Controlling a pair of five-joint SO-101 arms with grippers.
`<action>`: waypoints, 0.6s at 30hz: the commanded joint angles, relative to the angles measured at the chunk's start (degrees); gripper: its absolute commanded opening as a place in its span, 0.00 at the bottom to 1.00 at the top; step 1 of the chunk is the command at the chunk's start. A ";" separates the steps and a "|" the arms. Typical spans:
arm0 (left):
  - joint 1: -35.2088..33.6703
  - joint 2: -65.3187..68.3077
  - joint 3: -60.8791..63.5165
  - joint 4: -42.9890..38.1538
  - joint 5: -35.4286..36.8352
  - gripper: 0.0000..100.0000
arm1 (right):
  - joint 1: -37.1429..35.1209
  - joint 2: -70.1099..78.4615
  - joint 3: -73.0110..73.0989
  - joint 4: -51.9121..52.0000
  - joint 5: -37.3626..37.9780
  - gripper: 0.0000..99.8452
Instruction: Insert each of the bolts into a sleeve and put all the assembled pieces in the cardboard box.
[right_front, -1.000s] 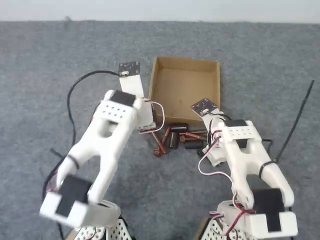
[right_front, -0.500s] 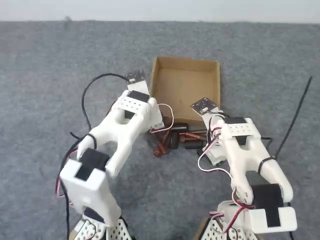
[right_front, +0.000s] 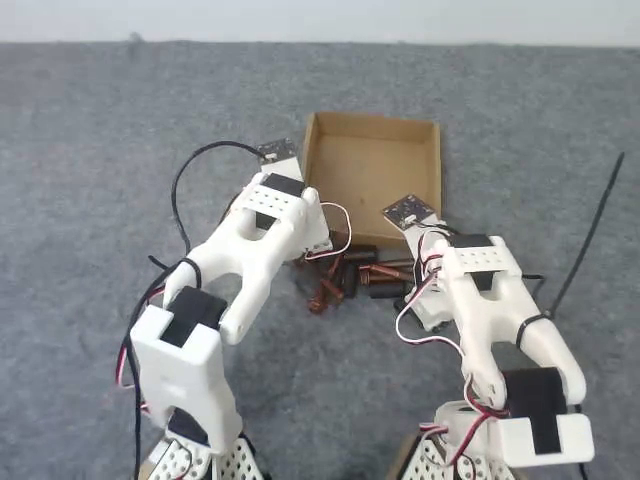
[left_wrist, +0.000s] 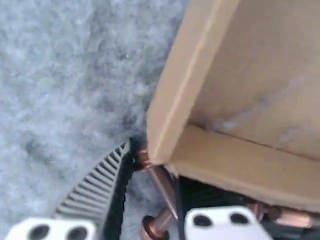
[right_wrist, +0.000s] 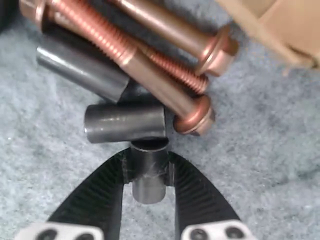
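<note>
Copper bolts (right_front: 325, 290) and dark metal sleeves (right_front: 352, 277) lie in a heap on the grey carpet, just in front of the open cardboard box (right_front: 371, 122). My left gripper (right_front: 306, 250) is at the box's near left corner (left_wrist: 165, 150). It is open, with one copper bolt (left_wrist: 159, 182) lying between its fingers, close to one of them. My right gripper (right_wrist: 148, 160) sits at the heap's right side and is shut on a short dark sleeve (right_wrist: 148, 175). Beyond it lie another sleeve (right_wrist: 125, 122) and several bolts (right_wrist: 150, 75).
The box interior (right_front: 370, 180) holds nothing. Grey carpet (right_front: 100, 150) spreads open to the left and right of the heap. A black cable (right_front: 590, 240) trails across the carpet on the right, and another (right_front: 180, 190) loops behind the left arm.
My left arm has swung in from the left, and its gripper now sits at the box corner over the heap. The right arm has barely shifted.
</note>
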 joint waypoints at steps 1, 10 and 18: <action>-1.49 -0.09 -1.98 1.32 -2.99 0.06 | 0.40 -0.04 -2.90 0.57 -0.35 0.01; -11.34 -0.44 -2.95 4.40 -3.16 0.11 | 0.40 0.04 -2.90 0.66 -0.18 0.01; -12.22 -5.98 -3.74 6.68 -14.24 0.11 | 0.40 0.04 -2.90 0.66 -0.18 0.01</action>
